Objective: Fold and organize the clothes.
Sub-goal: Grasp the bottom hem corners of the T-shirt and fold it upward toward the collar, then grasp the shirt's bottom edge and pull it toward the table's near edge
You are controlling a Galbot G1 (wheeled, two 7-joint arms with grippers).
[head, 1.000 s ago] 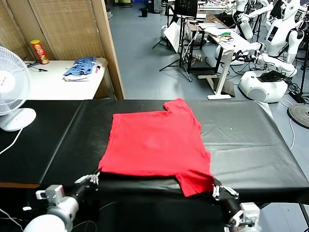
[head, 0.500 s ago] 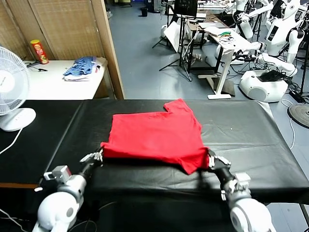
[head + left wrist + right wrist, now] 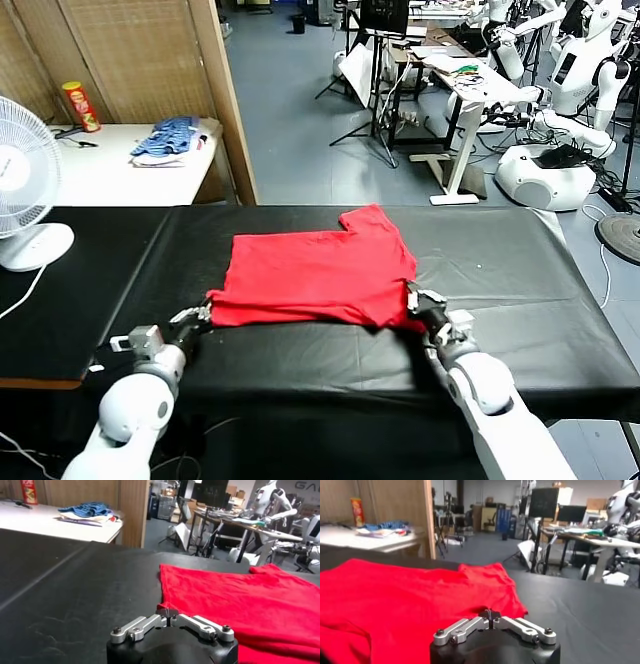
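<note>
Fabric hides both jaw tips. Left gripper (image 3: 200, 316) pinches the near-left hem of the bright red cotton T-shirt (image 3: 315, 275), jaws closed on it; the shirt lies mid black worktop (image 3: 520, 290), long axis left-right, one sleeve pointing away. Right gripper (image 3: 415, 300) sits at the near-right hem; its jaws' spread is unclear. White fan (image 3: 25, 180) stands far left.

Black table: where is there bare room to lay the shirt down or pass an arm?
Bare black table lies right of the red T-shirt, out to the far right edge, and left of it toward the white fan. The near edge is crowded: left gripper and right gripper at the shirt's front hem.
</note>
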